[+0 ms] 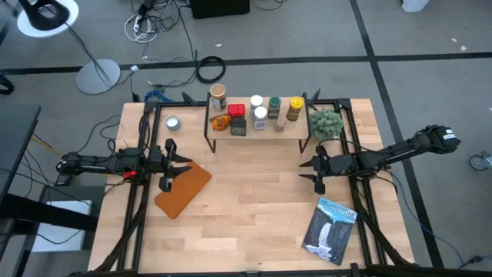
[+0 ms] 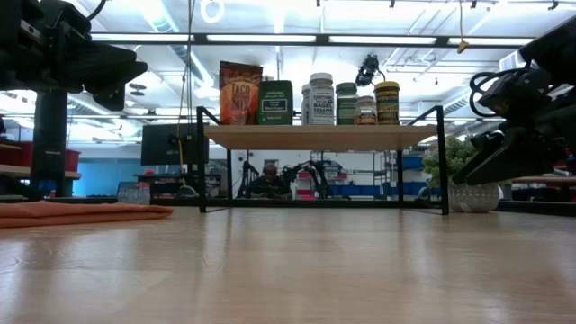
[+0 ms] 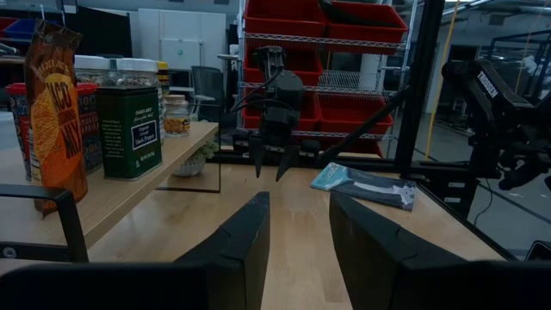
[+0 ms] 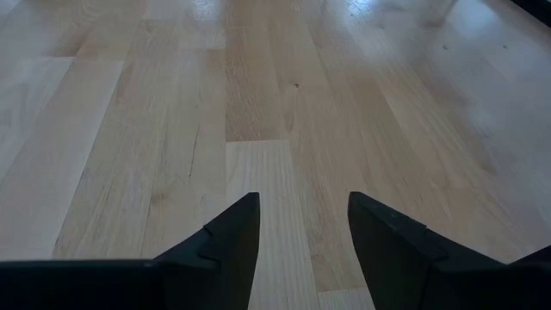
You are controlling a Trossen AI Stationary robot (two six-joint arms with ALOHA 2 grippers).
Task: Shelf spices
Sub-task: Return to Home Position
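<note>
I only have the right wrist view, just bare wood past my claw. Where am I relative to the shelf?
Observer: The right claw hovers open and empty in front of the shelf's right end.
Operator: Anything on the shelf?
Observer: Yes, the orange packet, the dark box and several jars stand on its top board.
Operator: And the left arm?
Observer: The left claw is open too, at the far edge of the brown slab.

pale wooden shelf (image 1: 257, 129) board, thin black metal legs
</note>
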